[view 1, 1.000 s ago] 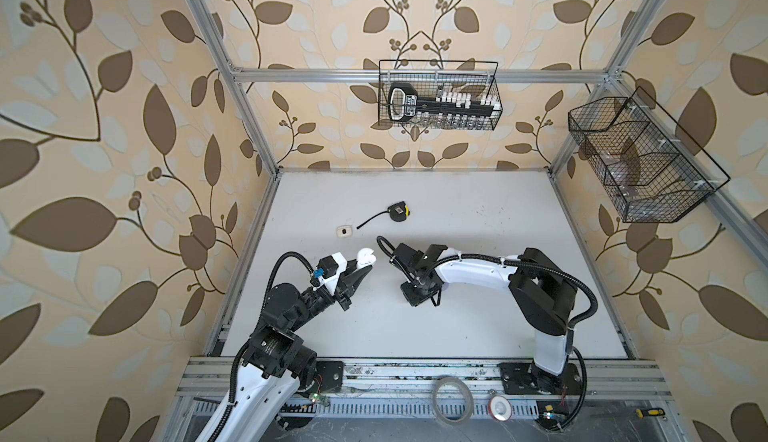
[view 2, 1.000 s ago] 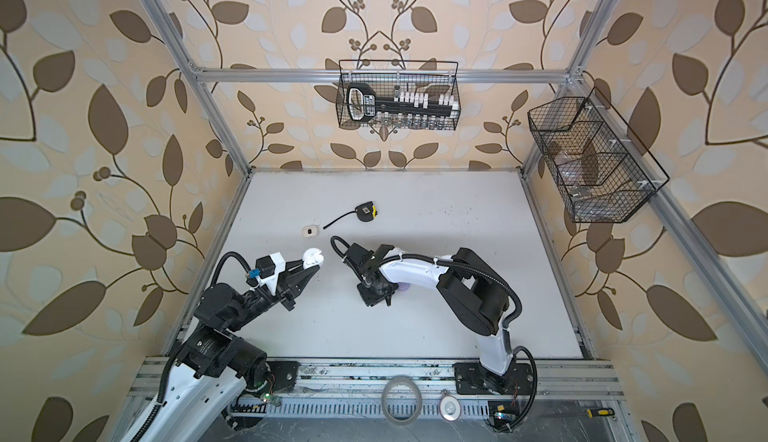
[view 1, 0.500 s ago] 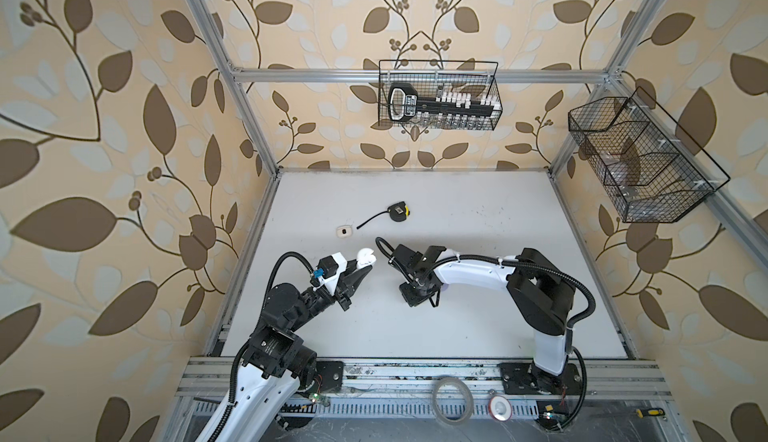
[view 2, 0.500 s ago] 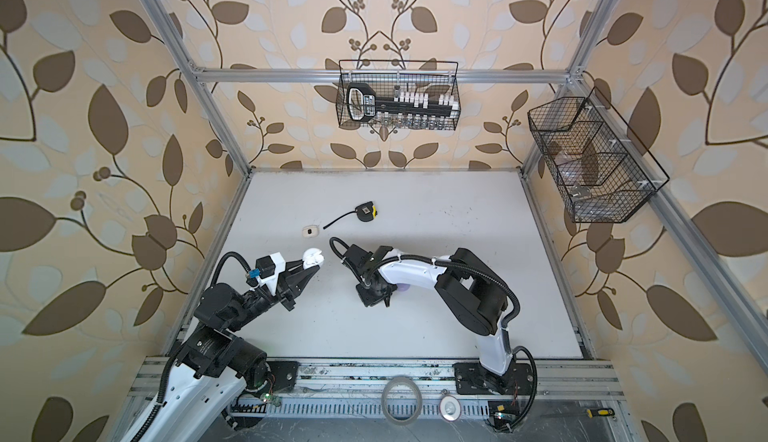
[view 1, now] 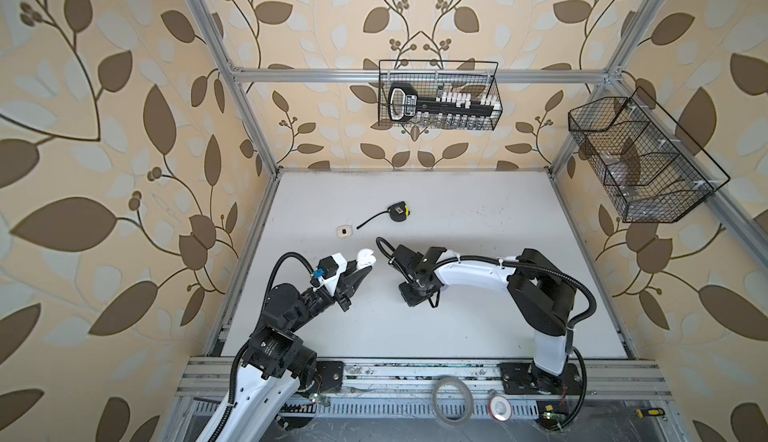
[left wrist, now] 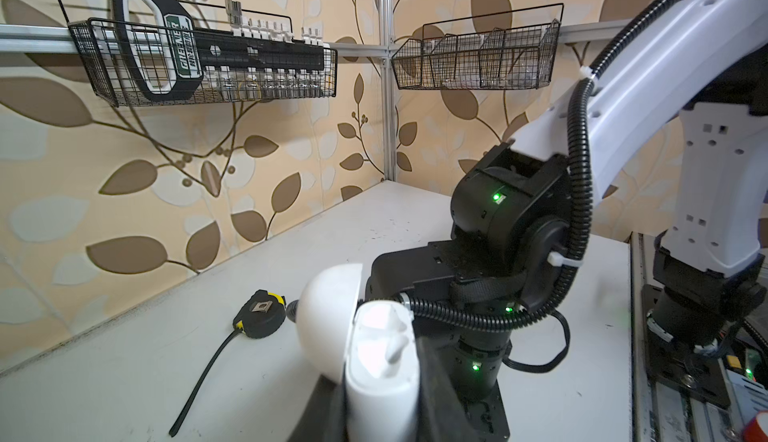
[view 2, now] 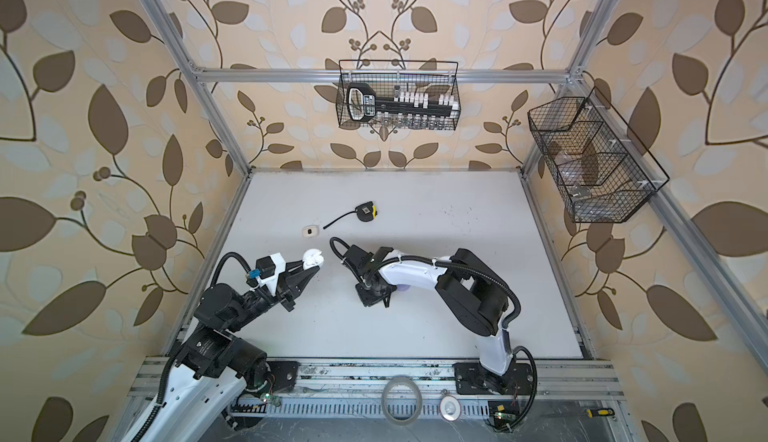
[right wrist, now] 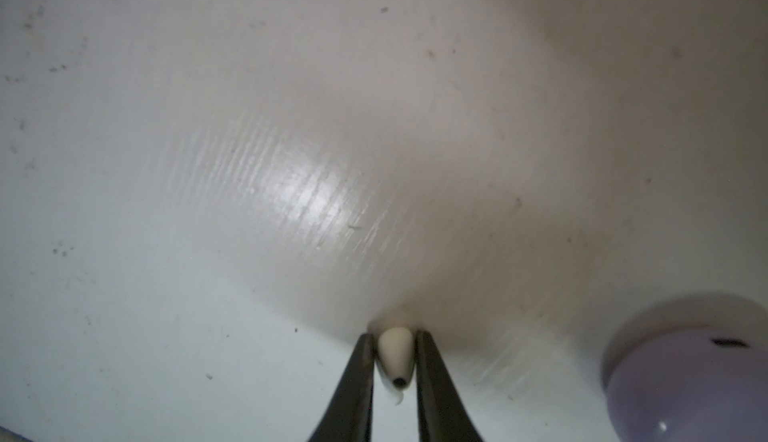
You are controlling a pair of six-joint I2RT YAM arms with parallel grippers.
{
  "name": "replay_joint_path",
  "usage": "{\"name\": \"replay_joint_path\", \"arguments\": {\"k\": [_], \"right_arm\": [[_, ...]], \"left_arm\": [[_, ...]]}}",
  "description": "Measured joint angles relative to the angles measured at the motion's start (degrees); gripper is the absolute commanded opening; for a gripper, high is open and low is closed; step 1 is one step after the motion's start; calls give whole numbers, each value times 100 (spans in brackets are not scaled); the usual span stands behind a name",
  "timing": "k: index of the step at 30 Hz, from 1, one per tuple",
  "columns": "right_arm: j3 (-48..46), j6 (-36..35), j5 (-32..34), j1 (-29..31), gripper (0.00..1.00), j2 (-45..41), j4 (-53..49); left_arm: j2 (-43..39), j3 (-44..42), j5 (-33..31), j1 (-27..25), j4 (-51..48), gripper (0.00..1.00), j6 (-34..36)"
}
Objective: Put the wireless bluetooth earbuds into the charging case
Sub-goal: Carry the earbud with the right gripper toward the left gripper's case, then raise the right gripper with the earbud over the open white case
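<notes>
- Right claw (right wrist: 395,338) pinches cream earbud (right wrist: 397,357) at the surface (right wrist: 249,128), long axis parallel to the jaws, dark-holed tip toward the wrist.
- Left claw (view 1: 360,271) grips white charging case (view 1: 366,256), lid open.

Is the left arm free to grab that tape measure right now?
Probably not: the left arm's fingers are shut on the open white case, leaving no room for the tape measure. Otherwise the path across the table looks open.
</notes>
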Motion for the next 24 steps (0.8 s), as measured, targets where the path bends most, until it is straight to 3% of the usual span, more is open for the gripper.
{"name": "replay_joint_path", "arguments": {"k": [14, 24], "right_arm": [[-501, 223, -74, -44, 10, -490, 540], [-813, 719, 350, -70, 7, -3038, 1285]], "left_arm": [[-15, 0, 17, 0, 7, 0, 15], [0, -39, 197, 0, 503, 0, -57]]}}
